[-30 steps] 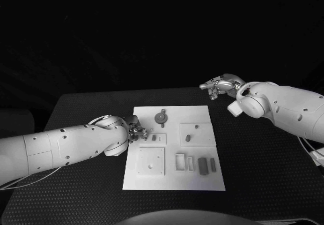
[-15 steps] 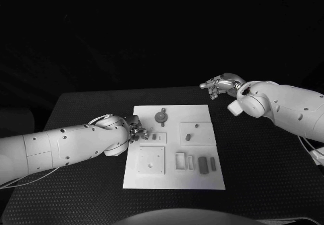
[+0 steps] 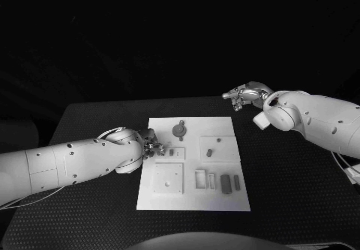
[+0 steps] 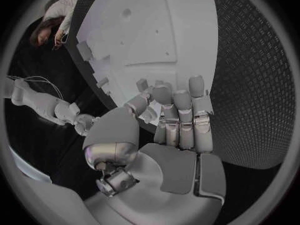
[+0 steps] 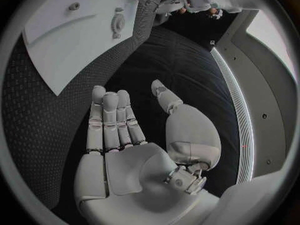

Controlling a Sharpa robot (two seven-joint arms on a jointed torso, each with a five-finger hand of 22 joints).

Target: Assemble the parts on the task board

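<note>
Task board point(image 3: 193, 200), a white rectangular plate, lies lengthwise in the middle of the black table point(image 3: 90, 219), its long sides running away from the robot. Raised white square blocks stand on its surface: one in the near left quarter point(image 3: 168, 178) with small holes in its top, and another toward the right edge point(image 3: 218, 147) with a short dark part point(image 3: 209, 152) standing in it. Near the far edge sits a round grey part with small lugs point(image 3: 179, 129). In the near right area a white open frame point(image 3: 200, 179) stands next to two dark elongated parts point(image 3: 226, 184) lying side by side. The left hand point(image 3: 152, 146) is at the board's left edge, about midway along it; the left wrist view shows its fingers point(image 4: 181, 120) held straight and close together over the board, thumb bent in beside them, and whether anything is pinched there cannot be told. The right hand point(image 3: 244, 96) hangs above the table beyond the board's far right corner, well apart from it, fingers point(image 5: 109, 117) extended and thumb spread, holding nothing.
</note>
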